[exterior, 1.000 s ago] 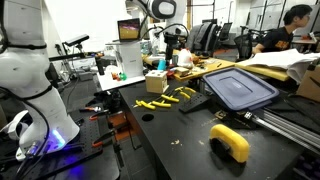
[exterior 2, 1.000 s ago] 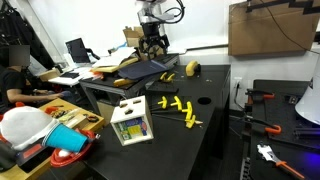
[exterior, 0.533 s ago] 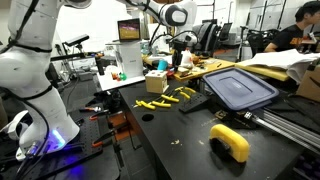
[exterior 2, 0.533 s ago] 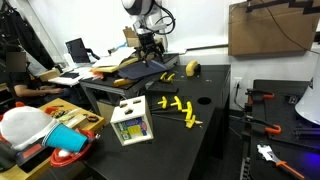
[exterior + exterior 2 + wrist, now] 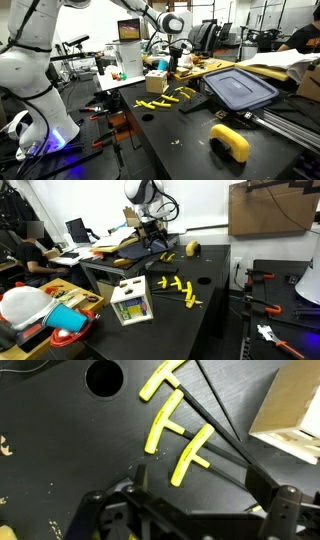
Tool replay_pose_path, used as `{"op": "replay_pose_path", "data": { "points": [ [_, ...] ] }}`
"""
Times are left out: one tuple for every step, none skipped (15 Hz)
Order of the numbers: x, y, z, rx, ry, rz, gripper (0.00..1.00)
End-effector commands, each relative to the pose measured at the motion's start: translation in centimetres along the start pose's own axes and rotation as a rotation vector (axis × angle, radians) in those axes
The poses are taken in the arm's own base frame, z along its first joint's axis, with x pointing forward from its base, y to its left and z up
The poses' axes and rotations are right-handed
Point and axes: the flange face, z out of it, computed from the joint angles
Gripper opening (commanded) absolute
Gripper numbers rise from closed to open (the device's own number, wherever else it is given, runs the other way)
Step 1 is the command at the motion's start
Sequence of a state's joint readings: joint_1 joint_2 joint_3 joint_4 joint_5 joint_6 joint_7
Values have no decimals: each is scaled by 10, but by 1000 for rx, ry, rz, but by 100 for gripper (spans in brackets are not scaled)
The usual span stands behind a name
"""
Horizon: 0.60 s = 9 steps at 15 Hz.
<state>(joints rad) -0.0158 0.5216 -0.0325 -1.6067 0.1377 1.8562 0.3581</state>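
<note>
My gripper is open and empty, its two black fingers wide apart. It hangs above the black table, over the far end near the yellow tools; it shows in both exterior views. In the wrist view, three yellow T-handled tools lie side by side just beyond the fingers, the nearest one between them. The same yellow tools show in both exterior views. A wooden box sits beside them, and a round hole is in the tabletop.
A blue lid and a yellow curved object lie on the table. The wooden box stands by the edge. A white robot stands beside the table. A person sits at a desk behind.
The arm has swung and lowered the gripper toward the table, nearer the yellow tools. The fingers have stayed open. Nothing on the table has moved.
</note>
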Motion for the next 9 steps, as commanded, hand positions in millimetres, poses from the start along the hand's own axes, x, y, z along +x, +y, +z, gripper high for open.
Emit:
{"op": "replay_pose_path", "data": {
  "points": [
    [-23, 14, 24, 1, -23, 41, 100],
    [-26, 15, 33, -15, -36, 40, 100],
    [-27, 14, 37, -29, -80, 26, 100],
    [-11, 11, 37, -22, -57, 15, 100],
    [-13, 12, 43, -27, -68, 15, 100],
    [-14, 12, 46, -30, -73, 15, 100],
    [-14, 12, 46, -30, -74, 15, 100],
    [-15, 12, 45, -30, -73, 14, 100],
    [-9, 8, 42, -25, -70, 22, 100]
  ]
}}
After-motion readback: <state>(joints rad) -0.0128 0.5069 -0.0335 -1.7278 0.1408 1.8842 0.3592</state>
